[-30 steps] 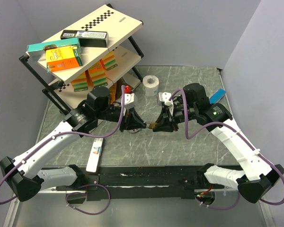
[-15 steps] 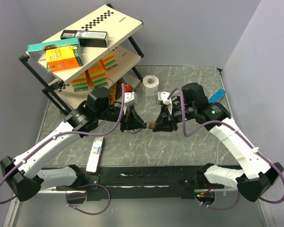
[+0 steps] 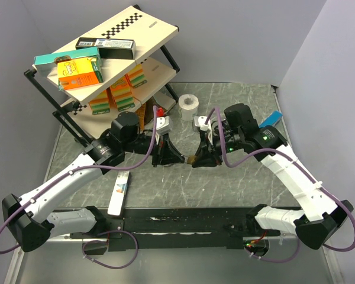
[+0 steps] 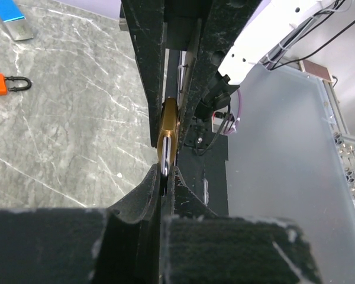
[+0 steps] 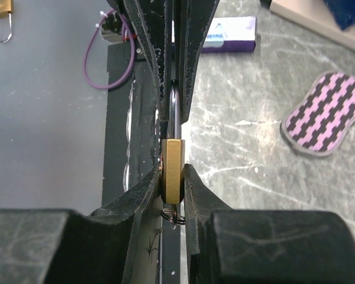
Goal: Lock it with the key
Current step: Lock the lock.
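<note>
A brass padlock [image 3: 191,158] hangs in the air between my two grippers above the middle of the table. My right gripper [image 5: 173,173] is shut on the padlock's brass body [image 5: 172,161]. A key ring [image 5: 173,216] hangs from the bottom of the body, and the key itself is mostly hidden. My left gripper [image 4: 164,173] is shut on the silver shackle [image 4: 164,167], with the brass body [image 4: 167,133] just beyond it. In the top view the left gripper [image 3: 173,158] and the right gripper [image 3: 197,158] face each other tip to tip.
A tilted shelf rack [image 3: 106,65] with boxes stands at the back left, with a toilet paper roll [image 3: 189,106] beside it. A white flat box [image 3: 119,192] lies front left. An orange padlock [image 4: 3,84] and a striped pad [image 5: 322,112] lie on the table, and a second brass padlock lies beyond its front edge.
The right arm's wrist has shifted a little to the left and turned. Both grippers stay joined at the padlock.
</note>
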You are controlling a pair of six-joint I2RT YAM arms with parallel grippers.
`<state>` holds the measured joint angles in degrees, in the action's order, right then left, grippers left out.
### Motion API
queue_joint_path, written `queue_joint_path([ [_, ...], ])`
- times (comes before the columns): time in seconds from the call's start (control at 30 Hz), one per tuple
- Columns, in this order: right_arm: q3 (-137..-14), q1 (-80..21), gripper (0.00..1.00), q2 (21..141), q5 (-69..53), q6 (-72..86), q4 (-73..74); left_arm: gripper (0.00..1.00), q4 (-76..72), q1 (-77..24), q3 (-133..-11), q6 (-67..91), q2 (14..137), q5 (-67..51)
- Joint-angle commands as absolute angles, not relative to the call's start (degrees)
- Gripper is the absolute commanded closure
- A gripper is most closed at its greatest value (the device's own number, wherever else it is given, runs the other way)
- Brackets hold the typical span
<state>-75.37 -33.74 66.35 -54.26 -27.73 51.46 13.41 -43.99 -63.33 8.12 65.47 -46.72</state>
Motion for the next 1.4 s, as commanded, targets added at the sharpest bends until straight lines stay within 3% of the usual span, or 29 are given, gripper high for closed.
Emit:
queue_joint_path([
  [0.0, -80.16, -36.56, 1.0, 67.41, -59.32, -26.19, 39.03, 0.99, 2.38, -47.2, -61.52, 12.83, 67.41, -48.6],
  [0.33, -78.58, -37.18, 1.0, 67.15, -64.24, -22.15, 33.41, 0.99, -6.05, -48.43, -58.27, 16.34, 67.85, -50.35],
  [0.63, -75.85, -37.0, 1.0, 64.6, -63.81, -21.0, 27.51, 0.99, -4.4, -49.48, -57.3, 14.77, 68.03, -50.89],
  [1.03, -72.6, -32.88, 1.0, 63.55, -63.37, -25.75, 37.52, 0.99, 7.29, -42.74, -62.31, 9.58, 66.27, -49.57],
  [1.1, -72.07, -31.82, 0.53, 63.46, -63.46, -27.24, 40.93, 0.99, 9.49, -40.53, -63.01, 9.67, 66.36, -51.15],
  [1.17, -71.02, -30.06, 0.26, 62.93, -63.02, -27.42, 42.09, 0.99, 11.59, -37.63, -64.24, 8.1, 66.1, -53.16],
  [1.37, -70.31, -25.23, 0.25, 63.01, -62.4, -29.18, 45.7, 0.99, 14.68, -35.86, -66.62, 3.43, 65.39, -54.67],
])
